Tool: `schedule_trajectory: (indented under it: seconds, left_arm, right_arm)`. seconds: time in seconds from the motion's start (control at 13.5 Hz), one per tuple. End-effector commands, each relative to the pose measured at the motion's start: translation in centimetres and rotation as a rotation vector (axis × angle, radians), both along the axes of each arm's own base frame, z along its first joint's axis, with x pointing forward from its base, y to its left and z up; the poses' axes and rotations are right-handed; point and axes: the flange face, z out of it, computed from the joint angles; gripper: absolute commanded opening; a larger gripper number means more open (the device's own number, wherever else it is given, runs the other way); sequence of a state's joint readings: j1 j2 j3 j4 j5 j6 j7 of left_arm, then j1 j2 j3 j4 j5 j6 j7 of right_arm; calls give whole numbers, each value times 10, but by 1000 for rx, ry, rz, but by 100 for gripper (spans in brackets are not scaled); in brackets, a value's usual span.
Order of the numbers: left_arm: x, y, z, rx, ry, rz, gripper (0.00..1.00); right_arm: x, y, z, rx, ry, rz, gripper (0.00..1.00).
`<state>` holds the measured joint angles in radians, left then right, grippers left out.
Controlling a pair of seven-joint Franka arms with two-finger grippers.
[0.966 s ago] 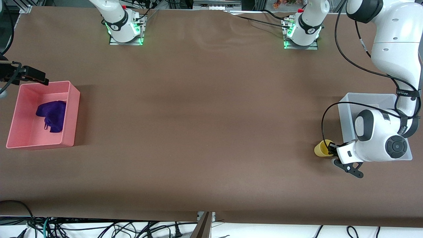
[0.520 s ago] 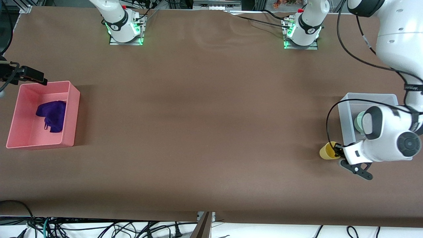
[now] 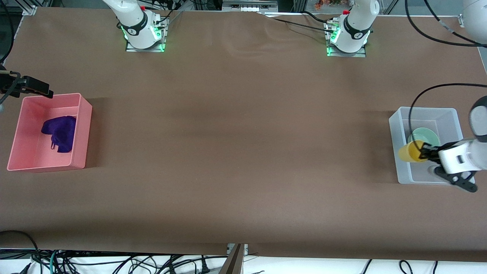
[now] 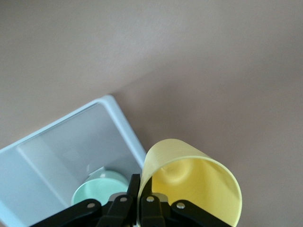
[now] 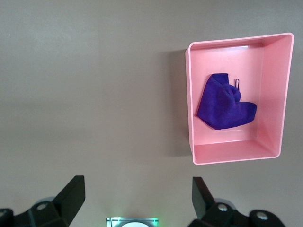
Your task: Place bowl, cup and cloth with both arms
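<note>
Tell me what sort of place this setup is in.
Probably a robotics lab. Two arm bases are bolted to a brown-covered table, loose cables trail at its edge, and aluminium framing stands at a corner. The left gripper holds a yellow cup.

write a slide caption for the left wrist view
Left gripper, jaws pinching the yellow cup's rim, holds it above the clear bin containing the green bowl.
</note>
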<state>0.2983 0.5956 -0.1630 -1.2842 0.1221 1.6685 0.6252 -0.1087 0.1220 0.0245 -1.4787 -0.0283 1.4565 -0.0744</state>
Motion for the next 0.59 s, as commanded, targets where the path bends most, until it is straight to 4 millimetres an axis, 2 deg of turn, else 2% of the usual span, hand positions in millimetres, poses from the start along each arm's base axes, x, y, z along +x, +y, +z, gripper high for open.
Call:
schedule_trajectory:
  seconds: [0.0,0.07,0.22,0.37,0.52]
  left_arm:
    - [-20,50,-19,20,66,-92,0]
    - [-25,62,-27,80,96,-118,0]
    - [-35,97,-46,95,82,-120,0]
    - [-49,121,-79,82,49,-130,0]
    - [-63,131,-104,60,43,-124,0]
  right_arm:
    - [-4,-1,3,-5,5,-4,100]
    - [-4,-1,3,-5,5,-4,100]
    - [-4,-2,3,-7,4,-6,100]
    - [-4,-2,3,-9,4,-6,100]
    - [-4,-4,3,-10,2,-9,100]
